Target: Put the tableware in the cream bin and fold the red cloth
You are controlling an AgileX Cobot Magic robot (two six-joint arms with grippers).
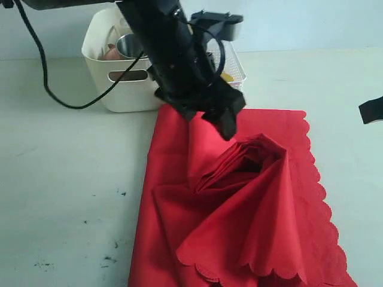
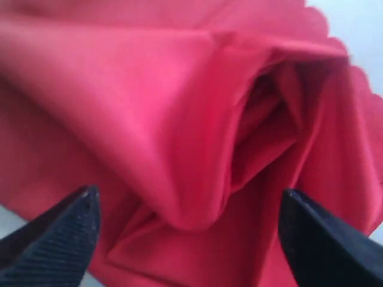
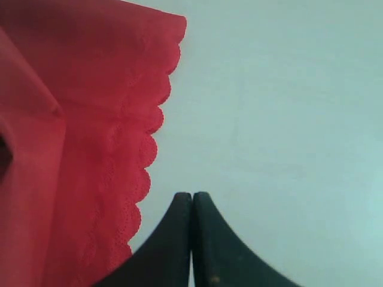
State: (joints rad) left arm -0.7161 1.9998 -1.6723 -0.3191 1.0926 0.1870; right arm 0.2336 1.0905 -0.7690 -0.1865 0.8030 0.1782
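The red cloth [image 1: 239,209] lies rumpled on the table, one scalloped edge flopped over in a loose, bunched fold. My left gripper [image 1: 224,122] hovers just above the fold's raised end, open, with nothing between its fingers. In the left wrist view the gripper [image 2: 188,194] stands wide over the red cloth [image 2: 179,119]. The cream bin [image 1: 128,89] stands at the back left with a steel cup [image 1: 128,45] inside. My right gripper [image 3: 192,194] is shut on nothing, over bare table beside the cloth's scalloped edge [image 3: 149,137]. It shows at the far right edge [image 1: 372,110].
A white lattice basket [image 1: 236,69] sits behind my left arm, beside the cream bin. A black cable [image 1: 45,72] hangs down at the left. Dark specks [image 1: 111,257] mark the table at the front left.
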